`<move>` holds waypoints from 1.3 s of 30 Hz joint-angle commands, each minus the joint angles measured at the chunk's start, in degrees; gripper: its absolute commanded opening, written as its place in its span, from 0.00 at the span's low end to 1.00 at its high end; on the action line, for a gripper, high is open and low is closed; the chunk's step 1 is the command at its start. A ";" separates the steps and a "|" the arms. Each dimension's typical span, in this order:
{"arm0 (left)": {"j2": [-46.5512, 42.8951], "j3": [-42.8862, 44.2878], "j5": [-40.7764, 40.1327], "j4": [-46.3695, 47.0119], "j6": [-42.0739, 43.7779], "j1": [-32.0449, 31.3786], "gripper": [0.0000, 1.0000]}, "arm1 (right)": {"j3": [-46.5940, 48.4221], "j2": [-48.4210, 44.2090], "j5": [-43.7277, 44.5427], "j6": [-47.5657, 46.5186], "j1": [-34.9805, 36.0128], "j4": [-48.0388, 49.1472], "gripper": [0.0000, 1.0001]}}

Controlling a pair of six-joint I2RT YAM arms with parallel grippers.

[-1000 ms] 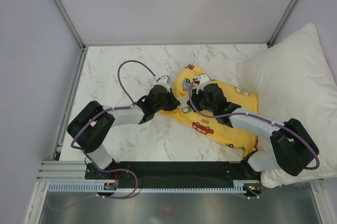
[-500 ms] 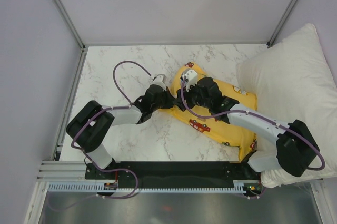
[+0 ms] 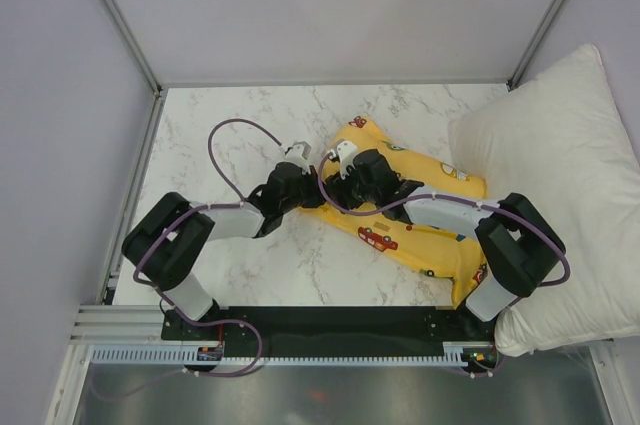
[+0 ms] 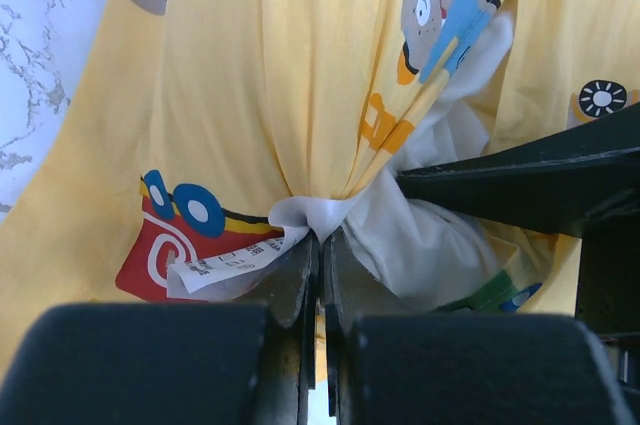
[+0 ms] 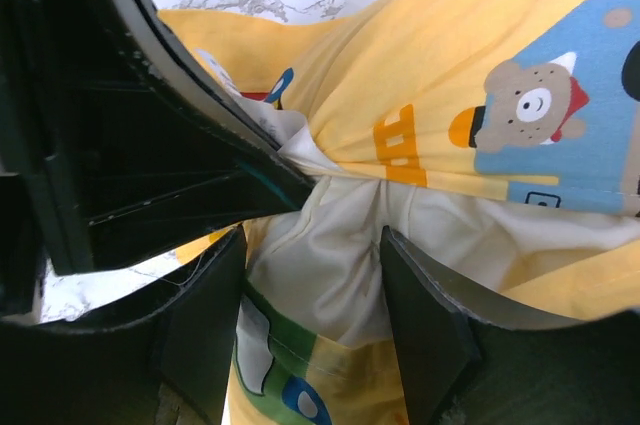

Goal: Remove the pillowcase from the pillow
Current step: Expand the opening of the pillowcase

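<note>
The left fingers (image 4: 288, 283) are pressed together on a gathered pinch of the pillowcase (image 4: 250, 75), right at its hem, with a white label (image 4: 225, 265) sticking out beside the pinch. The yellow cloth fans out from that point in taut folds. The right fingers (image 5: 425, 320) stand apart and hold nothing. They straddle a bulge of cream pillow (image 5: 330, 245) that shows through the open mouth of the case, just beside the left arm's grip.

From above, both arms meet at the left end of the pillowcase, which lies on the bench (image 3: 300, 275) right of centre and runs back toward the right arm's base. Most of the pillow is inside it. A large white pillow (image 3: 560, 165) sits at the right edge, apart from the work.

The step in hand looks like the regrasp at the mouth: one side anchors the case, the other goes for the pillow. Next, the right fingers should close on cream fabric alone, not the yellow hem. Then the two arms should draw apart, which slides the pillow out.
</note>
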 commanded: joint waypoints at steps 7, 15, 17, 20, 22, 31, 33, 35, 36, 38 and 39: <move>-0.78 -4.09 0.68 -9.68 1.70 0.89 0.02 | 2.64 4.97 16.04 -1.70 0.93 -7.72 0.63; -1.40 -5.14 0.51 -9.68 2.49 0.97 0.02 | 6.08 8.15 24.13 5.22 0.76 -9.41 0.58; -1.22 -5.49 0.42 -9.51 2.58 1.06 0.02 | 6.96 8.06 24.67 7.17 -0.73 -10.03 0.55; -1.22 -6.02 1.03 -8.81 2.58 1.15 0.02 | 8.37 8.76 22.56 8.67 -2.23 -11.52 0.52; -1.40 -6.37 1.56 -8.45 2.58 1.15 0.02 | 9.68 10.42 22.64 8.67 -2.23 -12.49 0.52; -1.84 -6.99 2.88 -7.05 3.29 1.15 0.02 | 11.09 12.72 23.26 8.67 -1.88 -14.16 0.60; -1.66 -7.07 4.28 -5.91 3.28 1.15 0.02 | 11.36 12.72 23.26 7.88 -0.66 -14.34 0.63; -1.66 -7.16 5.25 -4.68 3.11 1.06 0.02 | 12.06 13.68 23.35 7.70 0.48 -14.69 0.62; -1.75 -7.16 5.43 -4.50 3.11 1.06 0.02 | 12.93 15.16 23.43 8.05 0.66 -15.12 0.54; -2.01 -7.25 5.87 -3.97 2.93 1.06 0.02 | 13.73 16.84 23.70 8.49 0.75 -16.53 0.38; -1.93 -7.51 5.87 -3.88 2.93 1.06 0.02 | 14.08 18.07 24.13 9.19 0.75 -16.97 0.21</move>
